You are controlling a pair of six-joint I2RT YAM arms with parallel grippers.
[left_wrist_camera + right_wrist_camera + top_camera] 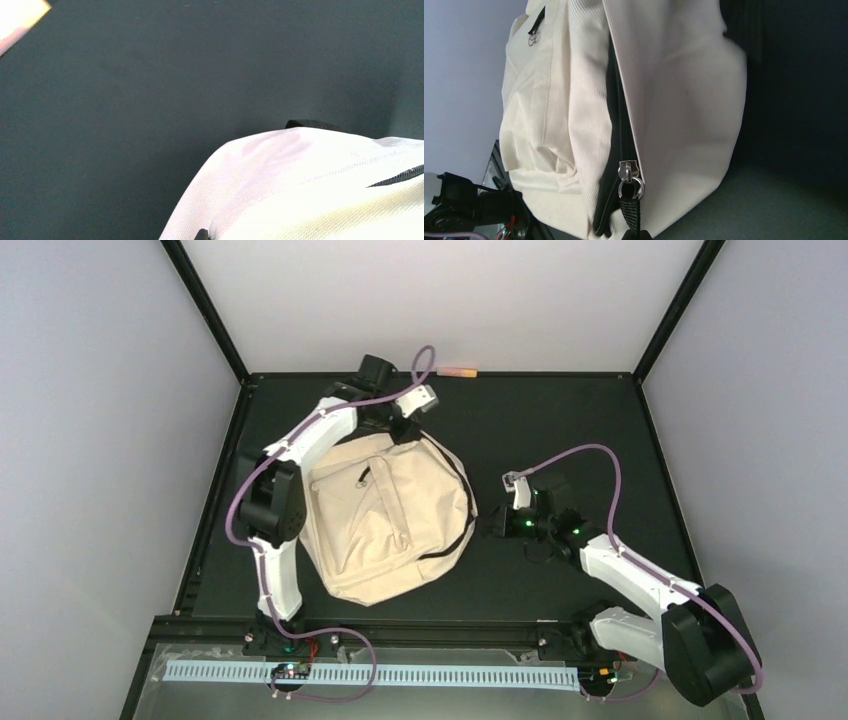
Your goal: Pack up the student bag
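Note:
The student bag (385,520), cream fabric with dark zippers, lies flat at the table's left middle. My left gripper (405,430) is at the bag's far top edge. In the left wrist view the cream cloth (310,190) fills the lower right, bunched against one dark fingertip (201,234), so the gripper looks shut on the cloth. My right gripper (495,525) is at the bag's right side. In the right wrist view it is shut on the black webbing pull (631,210) that hangs from the silver zipper slider (629,170). The dark zipper (616,125) gapes slightly above the slider.
A small orange-pink stick-like object (460,371) lies at the table's far edge, and shows blurred in the left wrist view (20,20). Black frame posts and pale walls surround the dark table (580,430). The left arm's base electronics show in the right wrist view (469,210).

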